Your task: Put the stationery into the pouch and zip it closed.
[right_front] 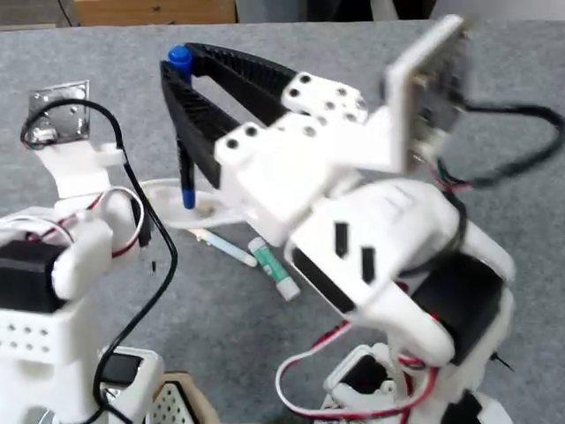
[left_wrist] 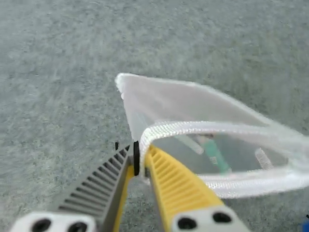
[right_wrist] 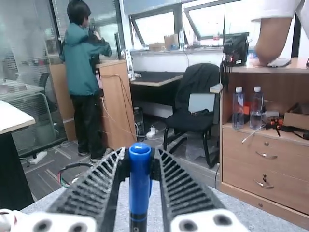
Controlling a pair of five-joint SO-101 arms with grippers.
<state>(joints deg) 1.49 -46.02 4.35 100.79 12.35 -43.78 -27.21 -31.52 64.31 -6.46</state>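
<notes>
Pouch (left_wrist: 193,111) sits open-mouthed on your grey table (right_front: 106,53), and your left gripper (left_wrist: 140,151) is pinching its rim.
Your right gripper (right_wrist: 140,154) is clamped on a blue pen (right_wrist: 139,188), held upright with its lower end at the pouch mouth in the high view. A green-and-white stick (right_front: 274,268) and a pale pen (right_front: 225,246) lie just beside it; you cannot tell whether they are inside the mesh.

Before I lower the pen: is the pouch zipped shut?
No, in the left wrist view the pouch gapes open, with the left gripper pinching its zip edge.
</notes>
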